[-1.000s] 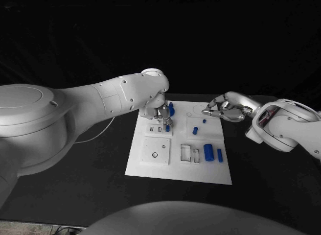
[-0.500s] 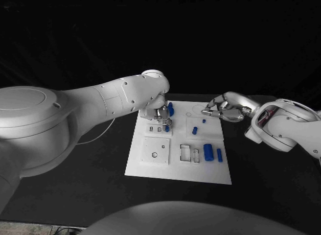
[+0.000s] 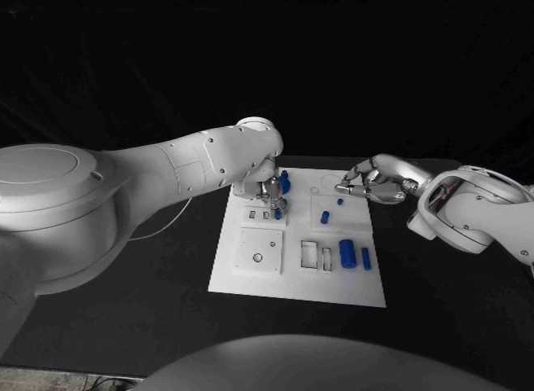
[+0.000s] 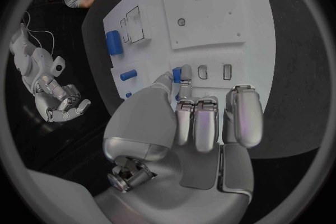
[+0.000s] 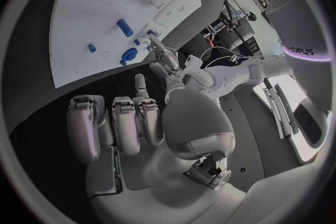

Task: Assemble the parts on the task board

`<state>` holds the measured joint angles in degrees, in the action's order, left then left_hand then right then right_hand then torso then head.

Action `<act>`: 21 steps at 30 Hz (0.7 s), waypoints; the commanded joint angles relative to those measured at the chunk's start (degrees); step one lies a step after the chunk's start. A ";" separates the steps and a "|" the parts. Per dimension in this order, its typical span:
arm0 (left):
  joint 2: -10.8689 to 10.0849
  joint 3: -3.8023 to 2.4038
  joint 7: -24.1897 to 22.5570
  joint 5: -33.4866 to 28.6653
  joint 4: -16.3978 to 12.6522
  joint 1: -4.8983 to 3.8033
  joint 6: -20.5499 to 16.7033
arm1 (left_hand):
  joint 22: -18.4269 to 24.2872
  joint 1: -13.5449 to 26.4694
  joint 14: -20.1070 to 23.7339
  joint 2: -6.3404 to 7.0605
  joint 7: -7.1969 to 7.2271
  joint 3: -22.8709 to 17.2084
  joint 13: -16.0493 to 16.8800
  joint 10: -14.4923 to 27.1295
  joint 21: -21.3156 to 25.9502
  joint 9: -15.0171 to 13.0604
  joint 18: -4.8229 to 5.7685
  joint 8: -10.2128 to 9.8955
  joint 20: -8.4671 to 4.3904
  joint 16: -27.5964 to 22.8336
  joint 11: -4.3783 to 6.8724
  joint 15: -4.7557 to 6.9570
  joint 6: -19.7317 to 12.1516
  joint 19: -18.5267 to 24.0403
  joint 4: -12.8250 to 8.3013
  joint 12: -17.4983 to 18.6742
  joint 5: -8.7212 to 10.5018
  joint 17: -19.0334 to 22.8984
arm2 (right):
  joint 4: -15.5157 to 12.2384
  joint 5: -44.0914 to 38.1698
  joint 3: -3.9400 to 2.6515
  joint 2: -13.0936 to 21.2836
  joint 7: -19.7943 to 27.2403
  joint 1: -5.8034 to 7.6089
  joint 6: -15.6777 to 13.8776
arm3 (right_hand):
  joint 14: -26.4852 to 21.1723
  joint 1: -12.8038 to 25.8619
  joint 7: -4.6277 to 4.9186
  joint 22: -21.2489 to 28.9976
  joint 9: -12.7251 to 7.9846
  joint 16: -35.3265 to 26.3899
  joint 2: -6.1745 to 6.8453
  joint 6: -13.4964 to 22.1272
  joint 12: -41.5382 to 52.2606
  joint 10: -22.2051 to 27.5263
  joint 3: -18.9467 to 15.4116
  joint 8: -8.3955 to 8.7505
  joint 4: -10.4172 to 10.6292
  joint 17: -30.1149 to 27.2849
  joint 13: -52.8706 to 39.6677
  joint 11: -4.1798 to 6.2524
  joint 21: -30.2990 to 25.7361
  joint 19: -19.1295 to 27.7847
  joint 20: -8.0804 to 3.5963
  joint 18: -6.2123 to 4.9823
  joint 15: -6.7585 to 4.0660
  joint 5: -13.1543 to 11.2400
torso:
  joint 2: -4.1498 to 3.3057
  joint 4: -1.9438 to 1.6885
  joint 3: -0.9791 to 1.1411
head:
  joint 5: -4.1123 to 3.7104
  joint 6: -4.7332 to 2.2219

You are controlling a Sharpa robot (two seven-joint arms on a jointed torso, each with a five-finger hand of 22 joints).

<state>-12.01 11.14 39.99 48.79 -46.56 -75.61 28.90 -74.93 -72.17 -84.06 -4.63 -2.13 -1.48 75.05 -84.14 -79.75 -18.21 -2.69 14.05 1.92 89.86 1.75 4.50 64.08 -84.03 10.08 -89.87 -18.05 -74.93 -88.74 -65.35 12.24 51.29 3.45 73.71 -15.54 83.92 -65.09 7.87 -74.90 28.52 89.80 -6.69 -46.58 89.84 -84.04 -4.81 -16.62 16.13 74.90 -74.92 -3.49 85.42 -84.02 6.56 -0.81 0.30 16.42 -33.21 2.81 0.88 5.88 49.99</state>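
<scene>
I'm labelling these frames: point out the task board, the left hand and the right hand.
task board (image 3: pixel 293 281): head view, bare near part of the plate.
left hand (image 3: pixel 269 194): head view, middle of hand.
right hand (image 3: pixel 373 184): head view, middle of hand.

— Any writing to read anywhere?

— Very little. In the right wrist view, beyond the right hand (image 5: pixel 150 123) and off to its thumb side, a pale grey curved panel (image 5: pixel 297 22) carries small dark lettering. It bends with the lens and sits at the rim; it looks like "edieys" or something close, and I cannot make it out for certain.

— Anything on the flat white rectangular task board (image 3: pixel 261 277)?

— No letters or numbers legible on it in any view.

— And the small blue cylindrical parts (image 3: pixel 347 252)?

— Plain, no marks that can be read.

— The white arm shells?

— No legible label on them either.
</scene>
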 commanded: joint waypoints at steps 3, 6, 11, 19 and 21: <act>0.04 -0.03 9.09 0.40 -0.22 0.03 0.49 | -12.02 -0.38 -5.94 0.89 0.09 -1.82 14.95 -5.86 0.39 -0.87 0.39 -0.44 -0.53 0.14 0.45 0.58 0.28 -1.59 -0.97 -0.13 -1.32 -15.07 | 0.06 -0.04 0.01 -0.07 0.08 -0.09 0.91 | 6.08 -0.57 0.01 -13.10 0.10 0.20 -0.08 -0.41 0.16 -5.96 -0.33 -0.28 0.10 15.10 -15.08 -0.47 -0.38 -1.94 0.36 -0.71 0.33 -0.20 | 0.01 0.00 -0.02 | 0.03 0.01; 0.12 -0.03 9.05 0.38 -0.26 0.03 0.06 | -12.04 -1.27 -5.94 1.24 0.22 -3.55 14.95 -5.86 0.34 -1.62 0.40 -0.40 -0.62 0.14 0.60 0.71 0.35 -1.63 -2.26 -0.13 -1.72 -15.07 | 0.10 -0.04 0.01 -0.09 0.03 -0.12 0.97 | 6.08 -0.64 0.01 -13.03 0.12 0.20 -0.09 -0.43 0.16 -5.96 -0.32 -0.30 0.08 15.10 -15.08 -0.46 -0.55 -1.80 0.36 -0.77 0.33 -0.24 | 0.02 0.03 -0.03 | 0.05 0.01; 0.32 -0.03 9.15 0.43 -0.25 0.04 -0.52 | -12.10 -2.55 -5.94 1.97 0.36 -6.25 14.95 -5.86 0.15 -2.90 0.45 -0.18 -0.78 0.14 0.76 0.88 0.46 -1.76 -4.29 -0.13 -1.96 -15.07 | 0.22 -0.03 0.01 -0.17 -0.01 -0.19 1.02 | 6.08 -0.68 0.01 -12.92 0.14 0.20 -0.08 -0.45 0.16 -5.96 -0.33 -0.32 0.07 15.10 -15.08 -0.46 -0.83 -1.57 0.36 -0.85 0.33 -0.28 | 0.06 0.02 -0.02 | 0.21 0.01; -0.16 -0.02 9.60 1.88 -0.68 0.09 -1.30 | -12.12 -2.82 -5.94 3.04 0.33 -9.17 14.95 -5.86 0.09 -4.47 0.47 -0.06 -0.89 0.14 0.80 0.96 0.23 -1.89 -6.13 -0.13 -2.04 -15.07 | 0.34 -0.03 0.01 -0.07 0.00 -0.42 1.07 | 6.08 -0.74 0.01 -12.84 0.16 0.20 -0.08 -0.46 0.16 -5.96 -0.34 -0.33 0.07 15.10 -15.08 -0.47 -1.02 -1.42 0.36 -0.91 0.33 -0.33 | 0.15 -0.09 0.08 | 0.52 0.01; -0.57 -0.01 9.72 2.27 -0.98 0.14 -1.78 | -12.12 -2.72 -5.94 3.21 0.31 -9.68 14.95 -5.86 0.09 -4.74 0.48 -0.07 -0.89 0.14 0.79 0.96 0.15 -1.90 -6.37 -0.13 -2.05 -15.07 | 0.39 -0.03 0.01 0.01 0.03 -0.52 1.06 | 6.08 -0.74 0.01 -12.84 0.16 0.20 -0.08 -0.46 0.16 -5.96 -0.34 -0.33 0.07 15.10 -15.08 -0.47 -1.02 -1.42 0.36 -0.91 0.33 -0.33 | 0.23 -0.16 0.12 | 0.59 0.01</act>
<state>-12.46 11.15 39.99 49.81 -47.32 -75.50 28.02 -74.92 -74.71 -83.88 -1.71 -1.83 -7.97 74.94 -84.05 -79.76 -22.84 -2.70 13.75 1.50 89.86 2.07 5.13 64.40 -84.04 6.59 -89.86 -19.78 -74.92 -88.39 -65.28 12.24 51.27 3.42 73.28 -15.28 83.92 -65.31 7.86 -74.94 28.62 89.80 -6.91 -46.58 89.84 -84.04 -4.81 -16.62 16.13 74.95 -74.92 -3.49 84.59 -84.02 6.56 -0.81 0.30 16.42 -33.06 2.76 0.92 6.38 49.99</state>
